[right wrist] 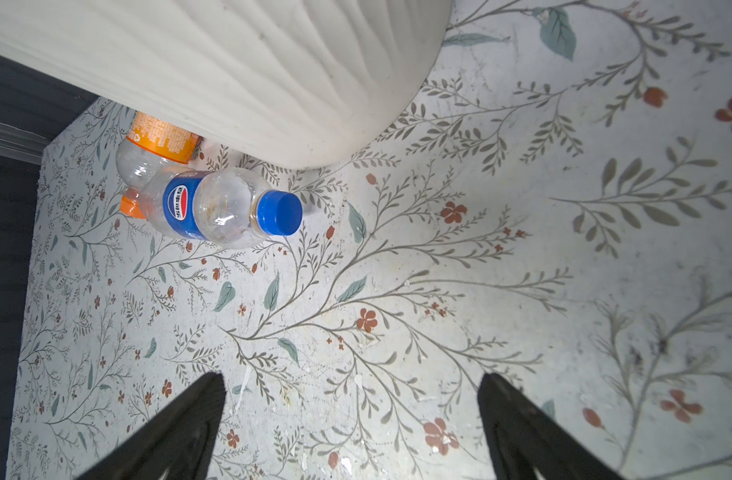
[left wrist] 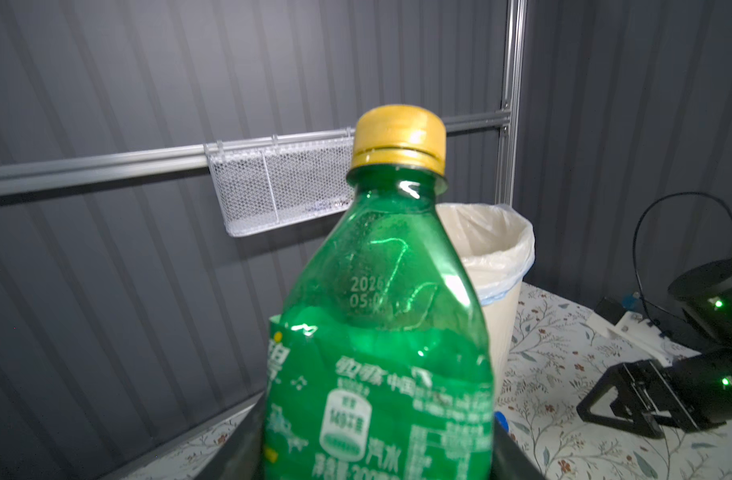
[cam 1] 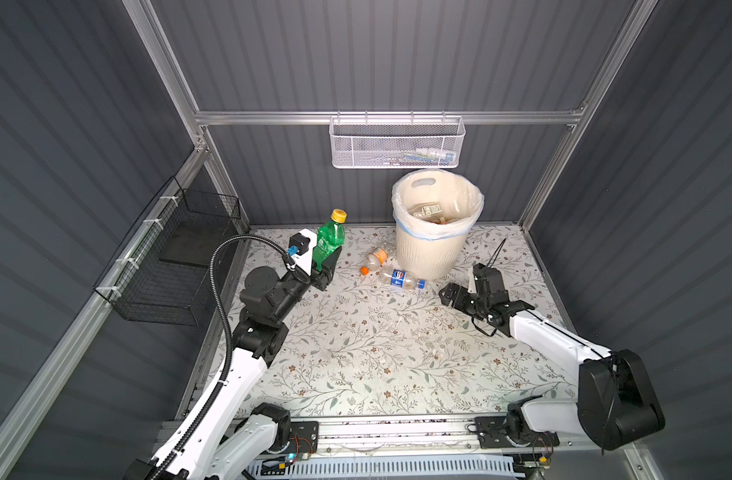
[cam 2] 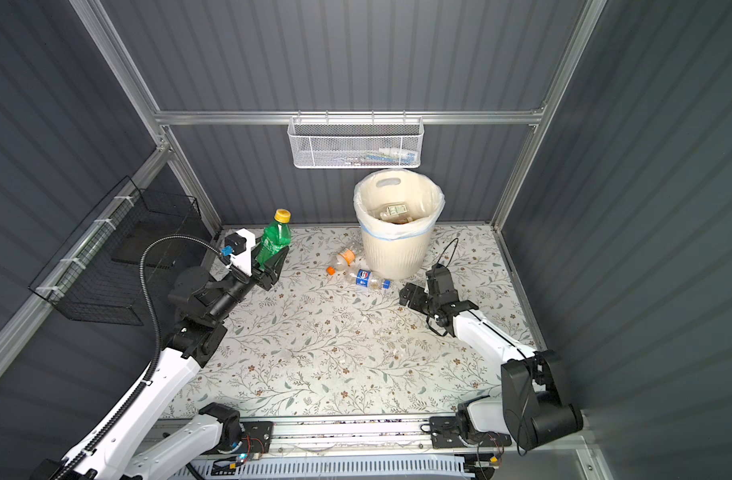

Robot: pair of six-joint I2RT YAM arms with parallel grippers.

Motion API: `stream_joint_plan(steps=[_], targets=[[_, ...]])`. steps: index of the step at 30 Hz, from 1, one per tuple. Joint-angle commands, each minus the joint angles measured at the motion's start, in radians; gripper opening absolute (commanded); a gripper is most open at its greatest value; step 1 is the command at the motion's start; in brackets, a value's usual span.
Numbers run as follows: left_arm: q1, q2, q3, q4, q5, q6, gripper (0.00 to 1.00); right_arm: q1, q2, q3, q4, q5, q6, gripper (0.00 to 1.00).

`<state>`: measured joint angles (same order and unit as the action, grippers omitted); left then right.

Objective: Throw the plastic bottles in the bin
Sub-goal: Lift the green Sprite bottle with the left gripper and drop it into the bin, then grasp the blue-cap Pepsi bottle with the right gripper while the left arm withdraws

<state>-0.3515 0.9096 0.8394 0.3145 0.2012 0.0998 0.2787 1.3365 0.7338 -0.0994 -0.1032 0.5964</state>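
Floral tabletop, cream bin standing, orange-capped bottle, blue-capped bottle lying

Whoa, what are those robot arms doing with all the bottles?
They are putting plastic bottles into the white bin. The left gripper is shut on a green bottle and holds it up, yellow cap on top, left of the bin. The right gripper is open and empty, low over the table. Near it, an orange-label bottle and a blue-label bottle lie beside the bin. Some things already lie inside the bin.
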Motion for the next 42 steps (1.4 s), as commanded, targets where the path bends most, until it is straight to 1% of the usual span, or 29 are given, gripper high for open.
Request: stream_joint_plan(steps=[1, 5, 8, 11, 13, 14, 16, 17, 18, 19, 20, 21, 22, 23, 24, 25, 26, 27, 28, 29, 30, 33, 36, 37, 39, 42], targets=[[0.002, -0.033, 0.004, 0.135, -0.008, -0.001, 0.60, 0.006, -0.010, 0.031, -0.030, 0.028, -0.017, 0.97], [0.002, -0.053, 0.012, 0.240, -0.001, 0.011, 0.60, 0.007, -0.022, 0.030, -0.036, 0.036, -0.023, 0.97], [0.002, -0.034, 0.053, 0.318, 0.038, 0.021, 0.60, 0.007, -0.020, 0.030, -0.036, 0.040, -0.024, 0.97], [0.002, 0.063, 0.155, 0.435, 0.108, 0.019, 0.60, 0.009, -0.008, 0.045, -0.038, 0.039, -0.023, 0.97], [0.002, 0.169, 0.270, 0.500, 0.183, -0.022, 0.60, 0.016, -0.011, 0.055, -0.039, 0.050, -0.021, 0.97], [0.001, 0.244, 0.353, 0.527, 0.213, -0.069, 0.60, 0.020, -0.015, 0.055, -0.035, 0.058, -0.019, 0.97], [-0.001, 0.433, 0.594, 0.520, 0.294, -0.217, 0.60, 0.027, -0.022, 0.052, -0.024, 0.065, -0.009, 0.97], [-0.006, 0.552, 0.759, 0.454, 0.356, -0.281, 0.60, 0.029, -0.022, 0.052, -0.016, 0.065, -0.004, 0.97], [-0.031, 0.679, 0.934, 0.322, 0.363, -0.303, 0.60, 0.035, -0.018, 0.052, -0.009, 0.065, 0.001, 0.97], [-0.053, 0.784, 1.099, 0.181, 0.362, -0.294, 0.62, 0.040, -0.015, 0.053, -0.004, 0.062, 0.005, 0.97], [-0.077, 0.936, 1.313, 0.012, 0.359, -0.272, 0.71, 0.046, -0.009, 0.057, 0.000, 0.058, 0.008, 0.97], [-0.098, 1.056, 1.528, -0.176, 0.357, -0.250, 0.84, 0.052, -0.003, 0.060, 0.000, 0.056, 0.009, 0.97], [-0.118, 1.218, 1.785, -0.375, 0.341, -0.228, 0.98, 0.059, 0.002, 0.064, 0.000, 0.054, 0.009, 0.97], [-0.129, 1.338, 1.970, -0.511, 0.356, -0.208, 1.00, 0.069, 0.004, 0.066, -0.001, 0.055, 0.010, 0.97], [-0.133, 1.397, 2.046, -0.557, 0.361, -0.211, 1.00, 0.075, 0.004, 0.065, -0.002, 0.058, 0.009, 0.97], [-0.132, 1.410, 2.032, -0.561, 0.360, -0.225, 1.00, 0.084, 0.003, 0.061, -0.005, 0.064, 0.008, 0.97], [-0.132, 1.367, 1.923, -0.528, 0.361, -0.223, 1.00, 0.087, 0.003, 0.058, -0.007, 0.066, 0.008, 0.97], [-0.133, 1.300, 1.760, -0.441, 0.357, -0.216, 1.00, 0.089, 0.003, 0.055, -0.008, 0.066, 0.007, 0.97], [-0.134, 1.192, 1.576, -0.297, 0.322, -0.210, 1.00, 0.089, 0.007, 0.050, -0.007, 0.066, 0.007, 0.97], [-0.135, 1.104, 1.407, -0.189, 0.275, -0.199, 1.00, 0.089, 0.011, 0.047, -0.004, 0.066, 0.006, 0.97], [-0.135, 1.053, 1.331, -0.162, 0.242, -0.184, 1.00, 0.090, 0.019, 0.048, -0.002, 0.061, 0.007, 0.97], [-0.127, 0.966, 1.267, -0.226, 0.188, -0.127, 1.00, 0.096, 0.050, 0.061, 0.010, 0.046, 0.007, 0.97], [-0.111, 0.884, 1.163, -0.214, 0.139, -0.111, 1.00, 0.130, 0.091, 0.105, -0.002, 0.059, -0.034, 0.97], [-0.099, 0.851, 1.123, -0.209, 0.136, -0.110, 1.00, 0.145, 0.107, 0.124, -0.016, 0.073, -0.058, 0.97], [-0.082, 0.800, 1.045, -0.205, 0.097, -0.107, 1.00, 0.169, 0.133, 0.159, -0.044, 0.090, -0.108, 0.97], [-0.056, 0.735, 0.919, -0.230, 0.069, -0.093, 1.00, 0.197, 0.148, 0.194, -0.071, 0.096, -0.219, 0.97]])
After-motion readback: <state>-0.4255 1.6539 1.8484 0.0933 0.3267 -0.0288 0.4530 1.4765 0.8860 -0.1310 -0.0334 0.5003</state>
